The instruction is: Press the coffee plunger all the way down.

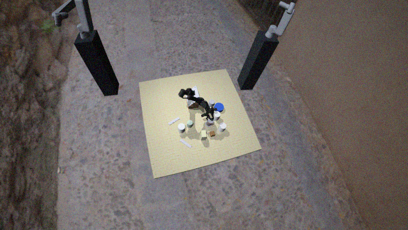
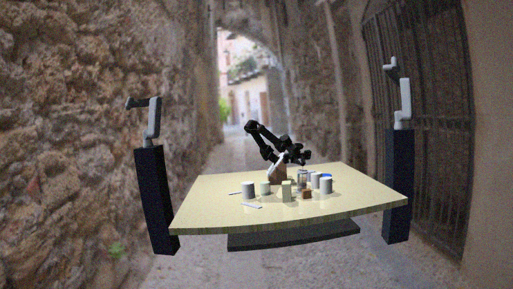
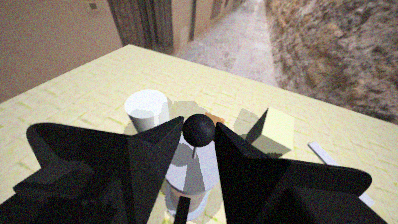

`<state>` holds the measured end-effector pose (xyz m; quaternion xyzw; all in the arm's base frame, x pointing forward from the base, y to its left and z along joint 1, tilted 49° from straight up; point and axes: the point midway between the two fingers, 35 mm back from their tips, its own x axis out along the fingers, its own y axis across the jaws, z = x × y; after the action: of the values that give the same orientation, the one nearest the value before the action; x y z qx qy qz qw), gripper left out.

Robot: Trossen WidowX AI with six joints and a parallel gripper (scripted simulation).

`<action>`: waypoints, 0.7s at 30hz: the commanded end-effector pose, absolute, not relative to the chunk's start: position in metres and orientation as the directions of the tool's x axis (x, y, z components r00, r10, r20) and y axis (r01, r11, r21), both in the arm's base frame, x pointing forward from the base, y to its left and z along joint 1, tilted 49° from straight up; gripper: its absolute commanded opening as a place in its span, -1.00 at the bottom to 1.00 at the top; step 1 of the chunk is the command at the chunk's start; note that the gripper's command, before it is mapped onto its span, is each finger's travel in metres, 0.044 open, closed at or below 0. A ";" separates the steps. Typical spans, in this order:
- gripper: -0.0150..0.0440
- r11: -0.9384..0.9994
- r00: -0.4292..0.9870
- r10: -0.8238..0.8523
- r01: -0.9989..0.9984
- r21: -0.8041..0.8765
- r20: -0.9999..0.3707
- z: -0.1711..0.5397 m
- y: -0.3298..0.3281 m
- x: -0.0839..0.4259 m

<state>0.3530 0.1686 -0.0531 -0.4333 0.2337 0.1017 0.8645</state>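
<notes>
The gripper (image 3: 198, 131) clamps the plunger knob (image 3: 198, 129) above the coffee press (image 3: 192, 175) (apparently upright, mostly hidden), on the yellow table (image 3: 90, 95).

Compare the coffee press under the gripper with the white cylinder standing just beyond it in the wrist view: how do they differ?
The coffee press carries a thin rod topped by a black knob; the white cylinder has a plain flat top. The gripper is shut on the press's knob; the cylinder stands free, untouched. The press looks greyer and see-through, the cylinder solid white. Both stand upright on the table.
</notes>
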 end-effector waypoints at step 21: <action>-0.11 0.589 0.852 -0.076 -0.381 -0.712 -0.518 -0.066 0.157 0.359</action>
<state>0.3584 0.1639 -0.0605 -0.4382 0.2456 0.0960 0.8593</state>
